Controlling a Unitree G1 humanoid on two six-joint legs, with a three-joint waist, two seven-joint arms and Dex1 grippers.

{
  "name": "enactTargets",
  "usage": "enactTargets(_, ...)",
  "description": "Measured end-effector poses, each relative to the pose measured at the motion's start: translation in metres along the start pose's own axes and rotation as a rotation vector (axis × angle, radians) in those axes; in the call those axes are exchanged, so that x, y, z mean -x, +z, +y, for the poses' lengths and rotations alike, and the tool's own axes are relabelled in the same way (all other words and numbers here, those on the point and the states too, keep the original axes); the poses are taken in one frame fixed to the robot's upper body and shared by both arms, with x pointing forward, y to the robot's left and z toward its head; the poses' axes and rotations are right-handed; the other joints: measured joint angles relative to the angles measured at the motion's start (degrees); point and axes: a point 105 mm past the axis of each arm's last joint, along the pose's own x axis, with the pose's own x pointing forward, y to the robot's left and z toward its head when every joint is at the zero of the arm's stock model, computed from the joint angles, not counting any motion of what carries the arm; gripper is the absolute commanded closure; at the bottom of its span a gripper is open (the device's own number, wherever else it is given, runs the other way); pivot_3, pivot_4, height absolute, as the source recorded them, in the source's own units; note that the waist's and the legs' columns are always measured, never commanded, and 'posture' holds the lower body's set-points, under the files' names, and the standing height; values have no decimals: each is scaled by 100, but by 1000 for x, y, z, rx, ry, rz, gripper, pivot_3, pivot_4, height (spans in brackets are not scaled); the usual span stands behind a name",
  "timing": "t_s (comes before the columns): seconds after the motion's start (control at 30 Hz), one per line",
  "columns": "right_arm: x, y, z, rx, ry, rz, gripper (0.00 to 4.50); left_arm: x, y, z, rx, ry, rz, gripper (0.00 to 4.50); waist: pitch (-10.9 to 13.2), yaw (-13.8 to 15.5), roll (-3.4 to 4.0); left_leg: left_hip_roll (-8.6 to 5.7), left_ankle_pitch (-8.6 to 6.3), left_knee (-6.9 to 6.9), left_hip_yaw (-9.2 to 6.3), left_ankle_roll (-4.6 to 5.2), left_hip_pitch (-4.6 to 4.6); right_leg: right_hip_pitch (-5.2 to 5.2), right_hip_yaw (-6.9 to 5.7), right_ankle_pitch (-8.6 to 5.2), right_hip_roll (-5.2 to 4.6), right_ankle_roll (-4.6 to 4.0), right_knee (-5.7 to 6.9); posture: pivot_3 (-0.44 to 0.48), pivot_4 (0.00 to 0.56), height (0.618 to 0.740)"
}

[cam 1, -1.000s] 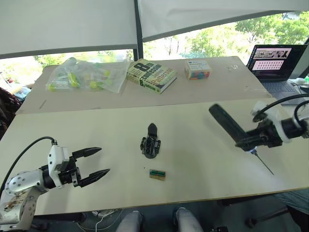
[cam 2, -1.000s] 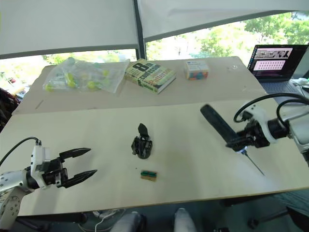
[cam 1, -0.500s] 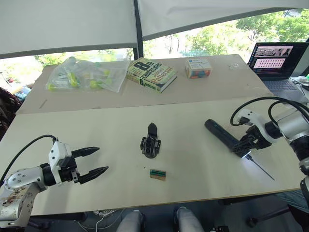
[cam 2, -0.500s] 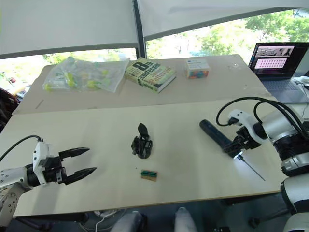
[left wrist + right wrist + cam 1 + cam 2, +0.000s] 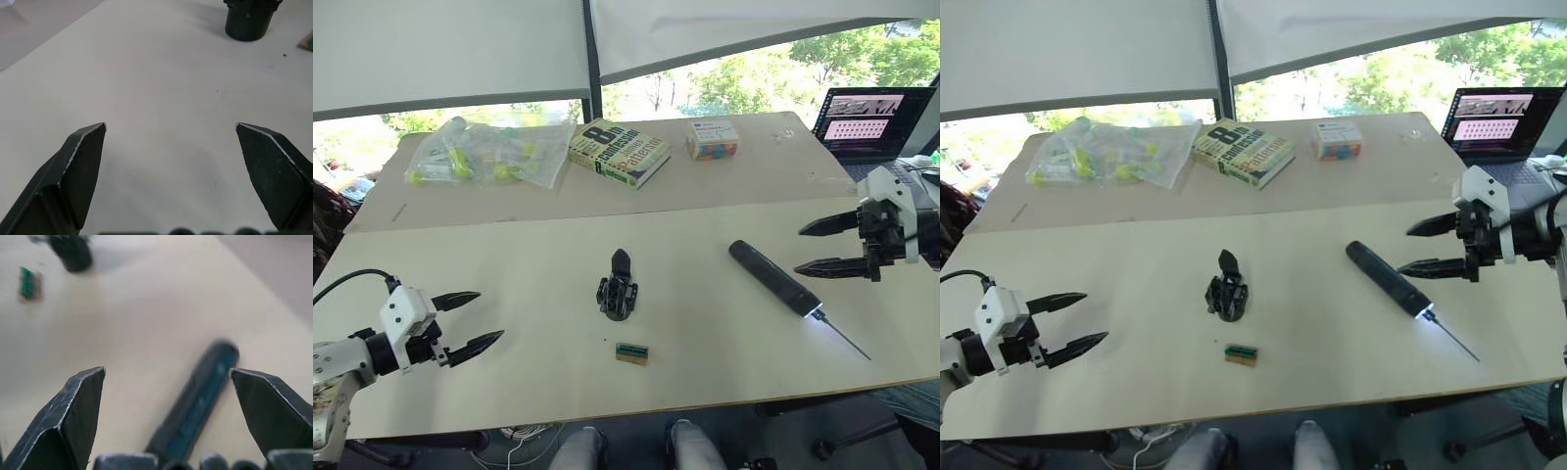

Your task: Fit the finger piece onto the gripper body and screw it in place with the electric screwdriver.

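Now electric screwdriver point(image 5: 775, 278) flat on surface point(image 5: 509, 264), light on; finger piece point(image 5: 621, 262) seated atop gripper body point(image 5: 617, 297); right claw point(image 5: 830, 245) and left claw point(image 5: 462, 320) spread, empty, likely job done.

One screwdriver point(image 5: 774, 279), one book point(image 5: 619, 153), two hands.

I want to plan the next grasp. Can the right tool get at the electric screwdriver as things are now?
Probably yes. The right tool is open and hovers just beside the electric screwdriver, which lies flat on the table with nothing between them.
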Motion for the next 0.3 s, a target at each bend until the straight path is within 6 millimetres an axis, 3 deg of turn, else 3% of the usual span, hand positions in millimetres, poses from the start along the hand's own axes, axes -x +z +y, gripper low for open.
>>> enactTargets(0.13,-30,14,24,130,93,-194,8,6,-10,0,7,17,29,0,1,-30,-3,2,-1,1,9,2,15,3,8,1,-2,-1,20,0,150,737)
enactTargets(0.3,-47,17,41,191,131,-290,8,10,-12,1,-13,58,27,0,0,30,-6,-1,-1,2,10,1,23,7,7,1,-7,-1,24,0,150,737)
